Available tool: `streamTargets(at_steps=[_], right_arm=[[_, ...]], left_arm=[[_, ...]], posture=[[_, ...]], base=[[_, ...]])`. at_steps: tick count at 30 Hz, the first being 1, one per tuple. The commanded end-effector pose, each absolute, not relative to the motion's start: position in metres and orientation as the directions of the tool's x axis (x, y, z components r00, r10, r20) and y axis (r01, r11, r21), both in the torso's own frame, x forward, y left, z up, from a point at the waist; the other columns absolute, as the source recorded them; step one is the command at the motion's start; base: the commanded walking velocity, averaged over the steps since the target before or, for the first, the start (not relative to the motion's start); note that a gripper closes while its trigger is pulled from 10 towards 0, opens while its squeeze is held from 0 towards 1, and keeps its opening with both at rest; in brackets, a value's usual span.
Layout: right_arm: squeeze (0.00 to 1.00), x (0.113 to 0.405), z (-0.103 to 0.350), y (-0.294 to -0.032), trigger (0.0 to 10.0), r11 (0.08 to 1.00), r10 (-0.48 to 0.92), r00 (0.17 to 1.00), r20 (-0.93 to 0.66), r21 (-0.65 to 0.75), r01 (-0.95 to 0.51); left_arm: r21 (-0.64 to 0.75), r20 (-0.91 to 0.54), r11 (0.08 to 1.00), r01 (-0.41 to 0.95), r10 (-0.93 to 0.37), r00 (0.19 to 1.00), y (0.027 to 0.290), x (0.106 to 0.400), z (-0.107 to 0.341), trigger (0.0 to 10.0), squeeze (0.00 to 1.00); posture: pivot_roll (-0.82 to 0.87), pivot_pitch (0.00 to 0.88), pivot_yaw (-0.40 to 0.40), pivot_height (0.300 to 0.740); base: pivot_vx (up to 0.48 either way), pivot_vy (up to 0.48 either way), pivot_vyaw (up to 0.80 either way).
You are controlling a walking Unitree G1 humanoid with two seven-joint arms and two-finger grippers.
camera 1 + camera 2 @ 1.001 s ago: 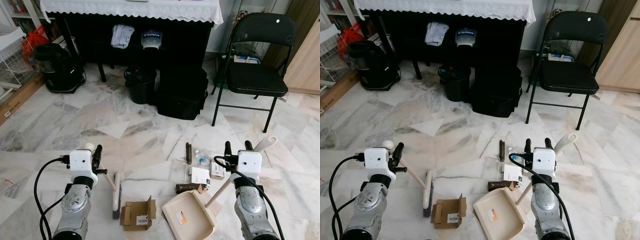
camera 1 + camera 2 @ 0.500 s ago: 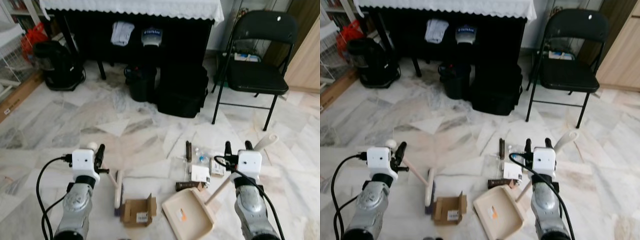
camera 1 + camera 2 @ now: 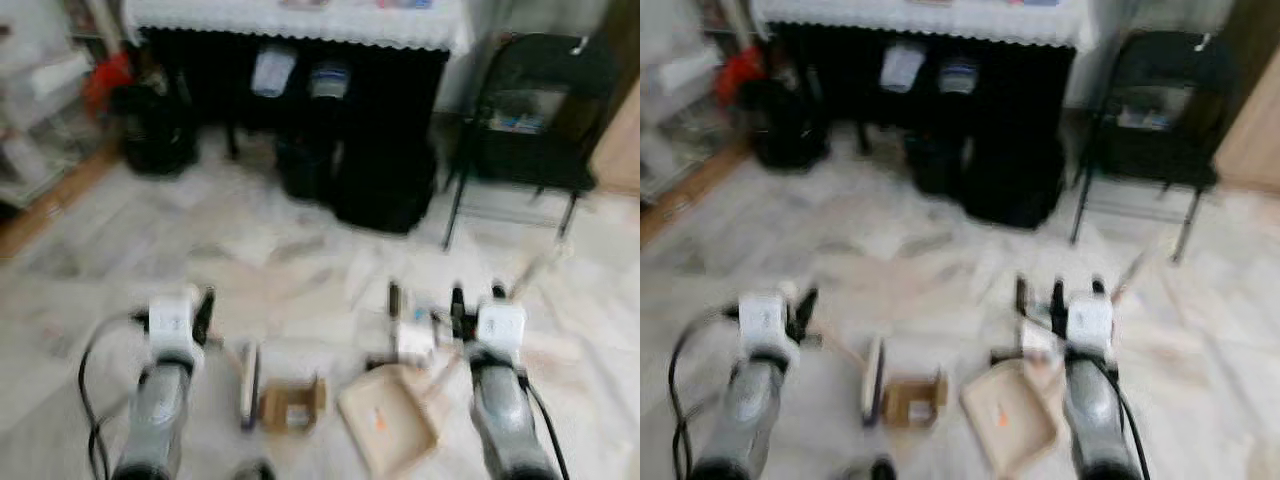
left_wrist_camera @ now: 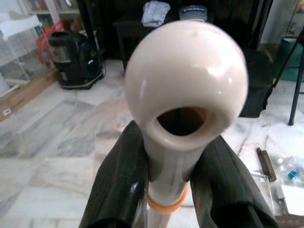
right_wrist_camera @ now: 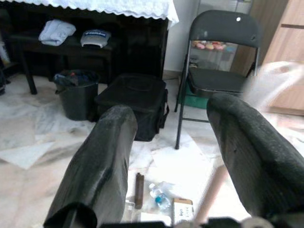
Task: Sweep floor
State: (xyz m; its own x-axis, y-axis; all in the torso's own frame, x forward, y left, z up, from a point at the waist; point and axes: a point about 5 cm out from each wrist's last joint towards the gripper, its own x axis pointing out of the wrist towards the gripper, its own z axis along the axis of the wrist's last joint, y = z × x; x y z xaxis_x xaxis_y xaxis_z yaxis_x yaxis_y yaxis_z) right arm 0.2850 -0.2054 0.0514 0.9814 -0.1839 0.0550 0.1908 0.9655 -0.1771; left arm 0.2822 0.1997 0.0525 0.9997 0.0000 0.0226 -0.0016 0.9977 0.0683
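Head views blurred. Left gripper [image 4: 168, 175], jaws clamped on the cream broom handle [image 4: 183, 99]; broom head [image 3: 248, 382] lies on the marble floor [image 3: 230, 250]. Just beside it a cardboard box [image 3: 292, 404], then the beige dustpan [image 3: 388, 430]. Right gripper [image 5: 183, 156], jaws apart, its handle [image 5: 216, 183] blurred between them.

Silver arms, white wrist boxes, black cables, black-fingered left end effector [image 4: 164, 185]
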Motion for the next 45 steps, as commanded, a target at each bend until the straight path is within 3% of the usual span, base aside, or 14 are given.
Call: streamTargets(at_steps=[1,45], right_arm=[[0.0,0.286,0.0531,-0.2048,10.0,0.966,-0.192,0.98,0.059,-0.162,0.199],[0.0,0.2863,0.0505,-0.1973,10.0,0.976,-0.128,0.991,0.045,-0.172,0.134]], left_arm=[[0.091,0.027,0.996,-0.003,0.0,1.0,0.2024,0.2859,0.0566,10.0,0.0],[0.119,0.007,0.993,0.026,-0.027,1.0,0.1981,0.2869,0.0553,10.0,0.0]], posture=[[-0.02,0.106,0.017,0.74],[-0.02,0.088,0.023,0.74]], base=[[0.0,0.0,0.0],[0.0,0.0,0.07]])
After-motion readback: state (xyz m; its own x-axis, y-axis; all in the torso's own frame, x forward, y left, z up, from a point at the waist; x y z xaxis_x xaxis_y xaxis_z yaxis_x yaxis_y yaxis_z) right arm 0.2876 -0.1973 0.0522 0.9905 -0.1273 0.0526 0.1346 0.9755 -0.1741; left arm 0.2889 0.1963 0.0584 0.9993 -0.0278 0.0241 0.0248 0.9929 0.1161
